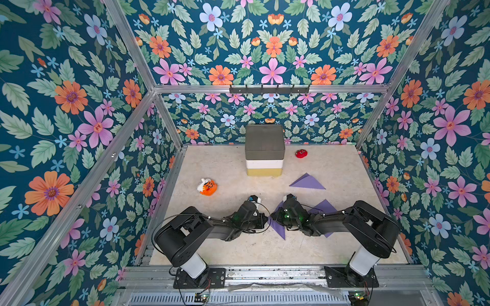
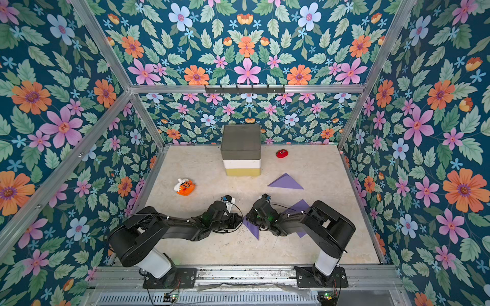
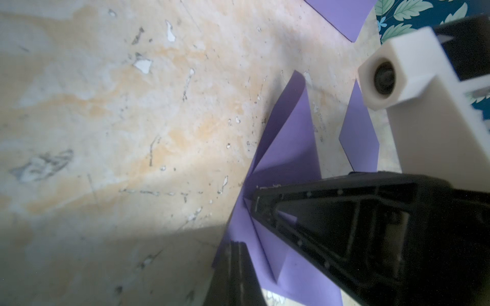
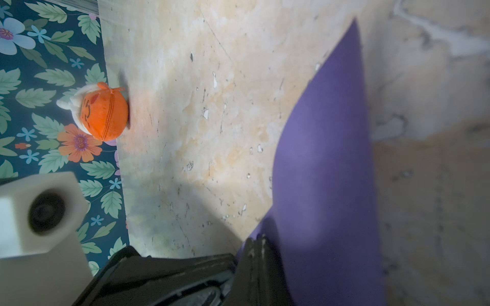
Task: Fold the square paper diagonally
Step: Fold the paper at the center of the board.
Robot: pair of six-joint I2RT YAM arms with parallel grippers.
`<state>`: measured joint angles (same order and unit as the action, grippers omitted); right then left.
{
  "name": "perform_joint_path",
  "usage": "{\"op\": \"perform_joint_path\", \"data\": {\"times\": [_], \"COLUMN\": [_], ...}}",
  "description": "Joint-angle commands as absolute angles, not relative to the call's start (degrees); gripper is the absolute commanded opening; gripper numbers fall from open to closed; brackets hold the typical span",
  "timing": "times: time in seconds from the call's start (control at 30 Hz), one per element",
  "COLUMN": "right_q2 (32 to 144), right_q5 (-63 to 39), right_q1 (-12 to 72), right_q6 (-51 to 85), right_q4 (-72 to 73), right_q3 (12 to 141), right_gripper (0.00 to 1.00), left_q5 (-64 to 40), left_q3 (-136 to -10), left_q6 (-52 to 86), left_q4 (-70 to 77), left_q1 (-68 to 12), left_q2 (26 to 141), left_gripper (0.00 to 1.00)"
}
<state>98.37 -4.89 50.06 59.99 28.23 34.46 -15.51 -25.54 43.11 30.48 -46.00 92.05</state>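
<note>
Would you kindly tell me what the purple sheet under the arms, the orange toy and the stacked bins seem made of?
The purple sheet looks like thin matte paper: it holds sharp creases and curves upward. The orange toy seems plush fabric, fuzzy, with a stitched seam. The stacked bins are probably moulded plastic, smooth with rounded corners; less certain.

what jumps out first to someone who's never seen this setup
The loud floral wallpaper covering every wall of the booth hits first. Next, the black left arm and right arm meet at the near middle of the beige table over a sheet of purple paper, with a folded purple triangle lying beyond them toward the right. An orange plush toy sits at the left, and a stack of bins stands at the far middle.
</note>
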Motion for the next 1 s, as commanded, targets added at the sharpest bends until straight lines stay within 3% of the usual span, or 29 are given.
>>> {"op": "perform_joint_path", "data": {"times": [0.0,0.97], "right_q2": [98.9,98.2], "right_q5": [-4.1,-3.7], "right_q1": [50.2,50.3], "right_q6": [59.1,58.4], "right_q4": [27.2,25.2], "right_q3": [34.8,37.0], "right_gripper": [0.00,0.00], "left_q5": [-14.6,-14.2], "left_q3": [-25.2,-25.7], "left_q6": [42.6,42.0], "left_q4": [21.5,19.9], "left_q1": [-46.0,-46.0], "left_q2": [92.7,92.6], "left_gripper": [0.00,0.00]}}
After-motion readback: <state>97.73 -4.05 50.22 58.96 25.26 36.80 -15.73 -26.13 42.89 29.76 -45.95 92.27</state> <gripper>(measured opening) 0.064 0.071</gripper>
